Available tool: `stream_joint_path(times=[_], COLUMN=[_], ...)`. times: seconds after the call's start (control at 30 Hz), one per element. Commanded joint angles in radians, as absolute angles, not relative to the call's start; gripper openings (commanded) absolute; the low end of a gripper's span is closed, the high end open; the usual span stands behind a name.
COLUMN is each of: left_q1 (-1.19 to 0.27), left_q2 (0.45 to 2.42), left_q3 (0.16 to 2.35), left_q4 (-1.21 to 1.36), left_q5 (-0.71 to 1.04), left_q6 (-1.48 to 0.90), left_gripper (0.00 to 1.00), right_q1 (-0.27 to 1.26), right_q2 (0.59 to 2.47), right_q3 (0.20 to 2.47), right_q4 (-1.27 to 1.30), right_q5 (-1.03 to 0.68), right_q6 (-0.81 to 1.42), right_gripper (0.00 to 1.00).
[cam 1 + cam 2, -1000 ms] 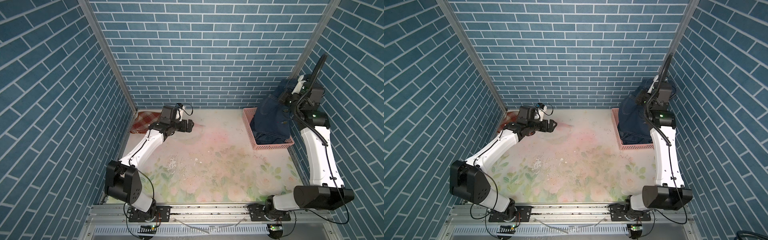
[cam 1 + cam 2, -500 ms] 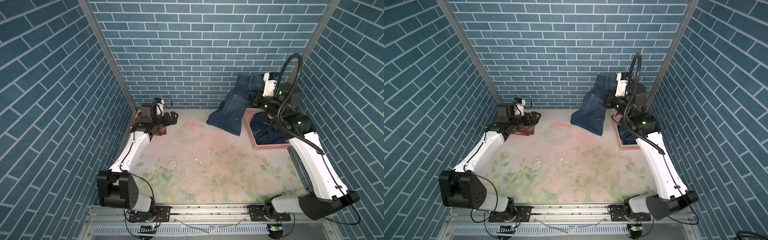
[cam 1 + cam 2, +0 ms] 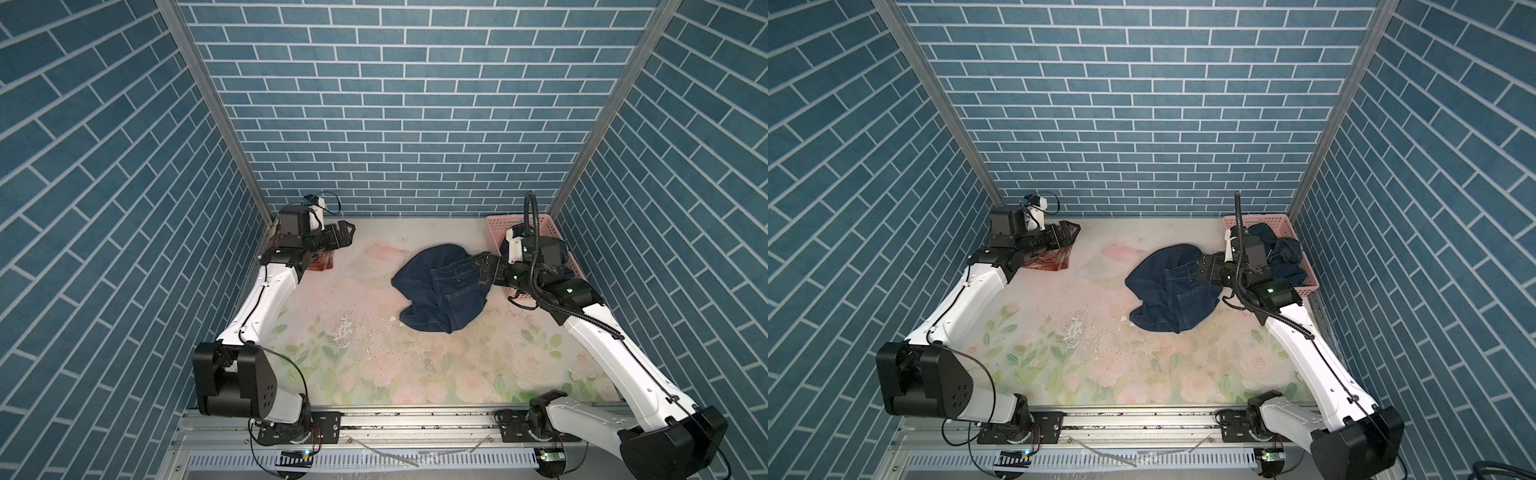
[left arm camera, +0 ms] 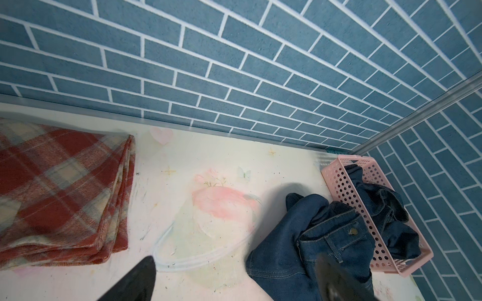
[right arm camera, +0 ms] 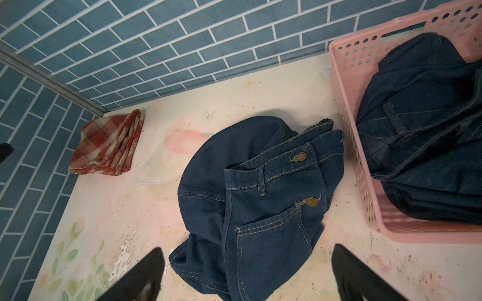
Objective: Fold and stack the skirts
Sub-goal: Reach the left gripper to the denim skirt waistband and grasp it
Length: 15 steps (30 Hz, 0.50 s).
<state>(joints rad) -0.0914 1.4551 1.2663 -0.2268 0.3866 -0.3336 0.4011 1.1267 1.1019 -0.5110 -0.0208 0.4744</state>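
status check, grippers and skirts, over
Left gripper, right gripper open, empty. Denim skirt crumpled mid-table; second denim skirt in basket; plaid skirt folded. Nothing blocking.

plaid skirt (image 3: 325,262) mostly behind left arm (image 3: 270,299), basket (image 3: 496,232) partly hidden

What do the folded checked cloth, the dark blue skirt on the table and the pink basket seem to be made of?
Plaid skirt: probably woolly woven cloth, matte; fuzzy surface, rust-red and cream checks.
Dark blue skirt: denim, matte; lighter seam stitching, brassy buttons.
Pink basket: likely moulded plastic, smooth; even rows of round holes.
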Motion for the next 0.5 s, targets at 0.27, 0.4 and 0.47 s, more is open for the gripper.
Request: stream_joint_path(times=[0.27,0.4,0.47], left_q1=[-0.462,-0.594,-0.634], left_q2=[1.55,1.643,1.698], left_q3=[1.315,1.353,1.369], left_q4=[-0.386,-0.407,-0.392], left_q5=[0.14,0.086,0.076], left_q6=[-0.119,-0.139,-0.177], left_gripper=[0.96,0.96,0.96], right_q1=[0.358,0.24,0.187], right_q2=[1.224,1.17,1.119], right_q3=[1.061,0.987,0.945], right_q4=[-0.49,-0.463,-0.454], right_q5=[0.064,-0.02,-0.056], right_q6=[0.526,0.561,0.56], right_gripper=[0.97,0.95,0.94])
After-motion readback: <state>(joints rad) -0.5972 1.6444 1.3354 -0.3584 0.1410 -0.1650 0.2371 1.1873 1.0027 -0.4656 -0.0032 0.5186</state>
